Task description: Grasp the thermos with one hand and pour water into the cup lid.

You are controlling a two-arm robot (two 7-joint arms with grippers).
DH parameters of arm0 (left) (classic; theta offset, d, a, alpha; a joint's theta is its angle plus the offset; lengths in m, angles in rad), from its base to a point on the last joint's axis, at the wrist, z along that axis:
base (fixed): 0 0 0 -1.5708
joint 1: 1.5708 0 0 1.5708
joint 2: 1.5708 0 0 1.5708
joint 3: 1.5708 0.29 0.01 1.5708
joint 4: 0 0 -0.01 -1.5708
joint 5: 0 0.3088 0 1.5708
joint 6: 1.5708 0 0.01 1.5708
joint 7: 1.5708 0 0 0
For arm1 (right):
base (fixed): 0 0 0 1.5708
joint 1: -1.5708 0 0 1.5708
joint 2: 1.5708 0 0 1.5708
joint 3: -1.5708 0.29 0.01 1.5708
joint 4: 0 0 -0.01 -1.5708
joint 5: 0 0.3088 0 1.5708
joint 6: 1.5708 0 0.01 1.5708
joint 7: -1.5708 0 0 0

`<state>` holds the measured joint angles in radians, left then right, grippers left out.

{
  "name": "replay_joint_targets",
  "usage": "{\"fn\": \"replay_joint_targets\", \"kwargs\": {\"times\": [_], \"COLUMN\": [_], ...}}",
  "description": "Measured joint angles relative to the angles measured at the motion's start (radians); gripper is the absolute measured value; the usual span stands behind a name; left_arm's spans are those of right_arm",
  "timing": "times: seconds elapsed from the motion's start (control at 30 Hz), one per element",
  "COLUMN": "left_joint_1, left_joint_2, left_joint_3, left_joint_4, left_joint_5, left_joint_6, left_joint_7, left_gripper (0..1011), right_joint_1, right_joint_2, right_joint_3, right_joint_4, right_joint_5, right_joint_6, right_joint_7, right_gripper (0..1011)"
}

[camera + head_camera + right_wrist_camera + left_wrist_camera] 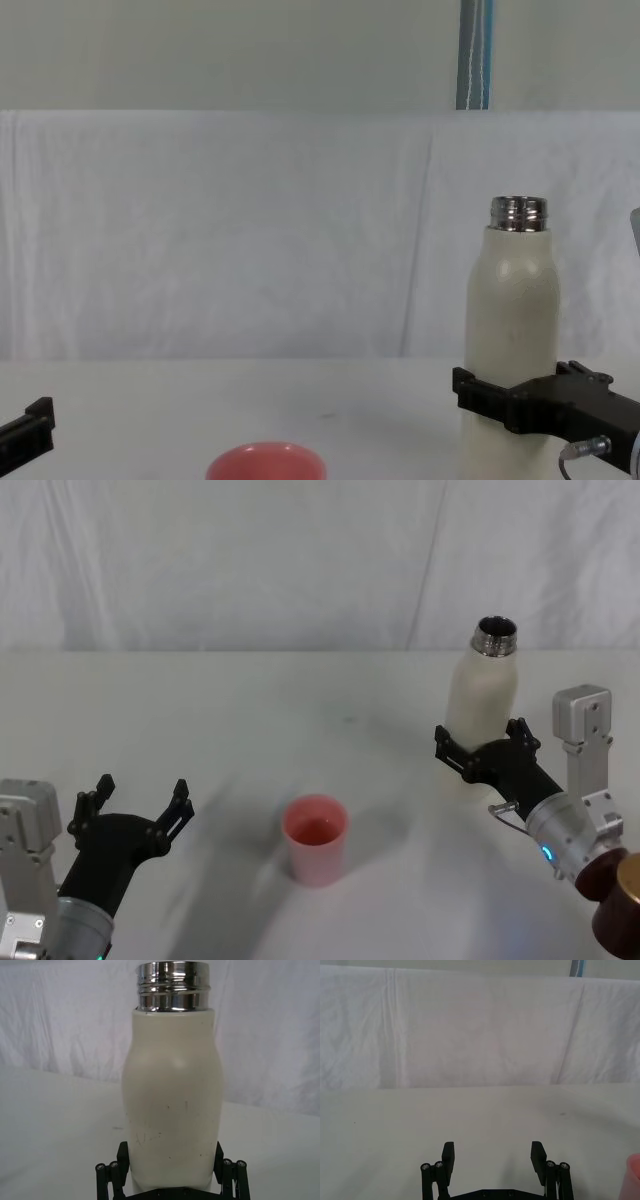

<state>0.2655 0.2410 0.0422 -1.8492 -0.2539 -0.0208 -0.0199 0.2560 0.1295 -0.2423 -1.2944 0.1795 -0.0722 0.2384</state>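
1. While the thermos (482,715) is standing upright on the white table (300,700), the right gripper (487,748) is wrapping its two black jaws around the lower body, one jaw on each side of the cream wall, as the right wrist view (170,1110) and chest view (510,330) both show.
2. Seen from the head camera, the thermos is sitting at about three o'clock from the table's middle, its open steel neck (495,636) pointing straight up with no cap on it.
3. The cup lid (316,838) is resting mouth-up at about six o'clock from the table's middle, well apart from the thermos and off toward its eight o'clock; its pink rim is also peeking up in the chest view (265,462).
4. The left gripper (140,810) is hovering near the table at roughly eight o'clock with its jaws spread wide and nothing between them, which the left wrist view (493,1157) confirms.
5. Judging progress: the grasp is looking made or very nearly made, though whether the pads are pressing firmly is hard to tell. Lifting the thermos, carrying it over to the cup lid and tilting it to pour are all remaining, since the bottle is upright and nowhere near the cup.
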Motion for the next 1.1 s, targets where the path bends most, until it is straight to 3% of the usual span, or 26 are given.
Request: {"fn": "replay_joint_targets", "kwargs": {"times": [1.1], "left_joint_1": [0.000], "left_joint_2": [0.000], "left_joint_3": [0.000], "left_joint_4": [0.000], "left_joint_5": [0.000], "left_joint_6": [0.000], "left_joint_7": [0.000], "left_gripper": [1001], "right_joint_1": [-0.010], "right_joint_2": [0.004], "right_joint_3": [0.002], "right_joint_4": [-0.015], "right_joint_5": [0.008], "right_joint_6": [-0.006], "right_joint_7": [0.007], "right_gripper": [1000]}}
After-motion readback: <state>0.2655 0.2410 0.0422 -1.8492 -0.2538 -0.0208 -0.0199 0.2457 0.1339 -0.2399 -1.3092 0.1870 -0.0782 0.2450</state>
